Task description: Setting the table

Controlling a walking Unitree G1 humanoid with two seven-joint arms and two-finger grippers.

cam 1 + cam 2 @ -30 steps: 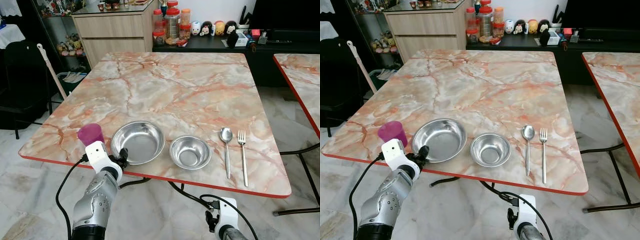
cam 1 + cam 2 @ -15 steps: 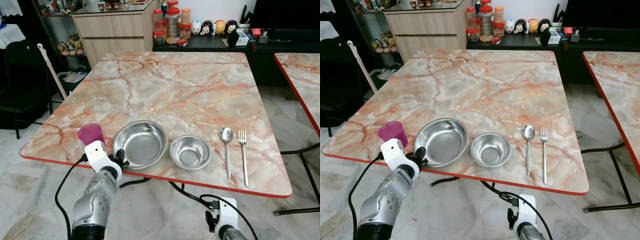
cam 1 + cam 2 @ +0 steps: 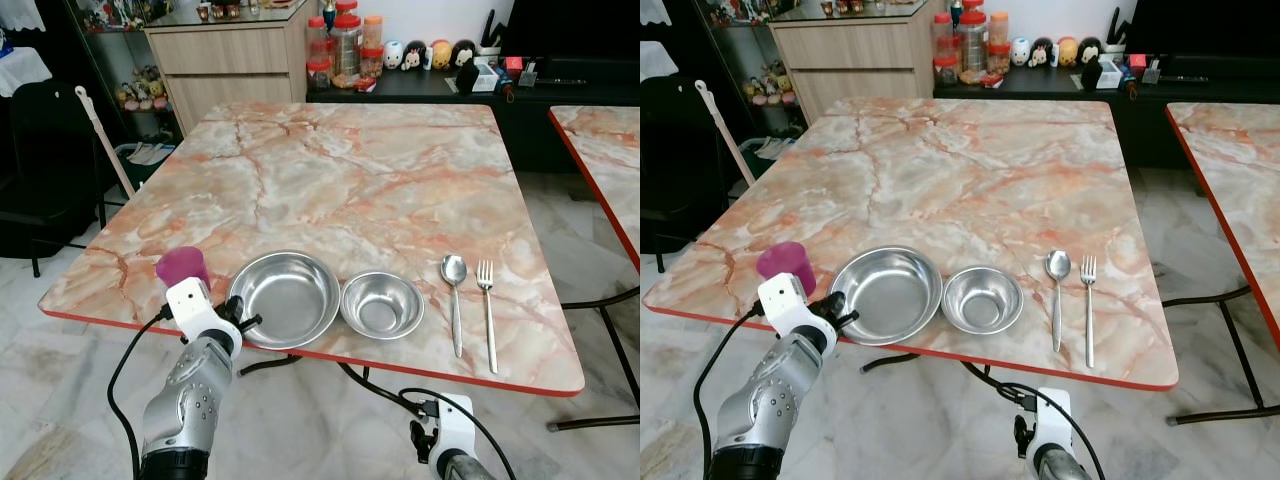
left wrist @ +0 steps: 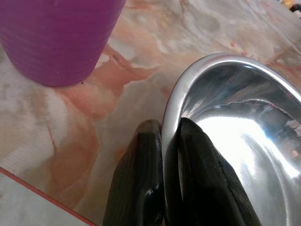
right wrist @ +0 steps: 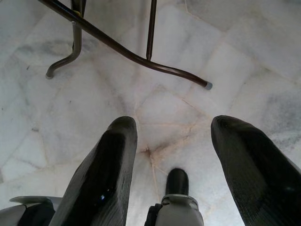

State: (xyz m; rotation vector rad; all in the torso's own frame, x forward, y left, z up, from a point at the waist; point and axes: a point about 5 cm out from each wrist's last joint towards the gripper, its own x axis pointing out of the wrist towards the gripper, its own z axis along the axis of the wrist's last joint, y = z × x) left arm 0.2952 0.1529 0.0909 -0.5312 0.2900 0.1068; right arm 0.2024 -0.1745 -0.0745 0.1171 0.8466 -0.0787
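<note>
Large steel bowl (image 3: 291, 297) slid rightward since a second ago, now almost touching small steel bowl (image 3: 381, 304) near marble table (image 3: 380, 170) front edge. Left gripper (image 4: 162, 141) clenched on large bowl's rim beside purple cup (image 3: 182, 267). Right gripper (image 5: 171, 141) hanging idle, fingers spread, above floor.

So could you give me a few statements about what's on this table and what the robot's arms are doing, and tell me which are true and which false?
1. The left gripper pinches the rim of the large steel bowl. True.
2. The purple cup stands inside the large bowl. False: it stands on the table, beside that bowl.
3. The fork lies between the spoon and the small steel bowl. False: the spoon lies between them.
4. The right gripper hangs open over the floor. True.
</note>
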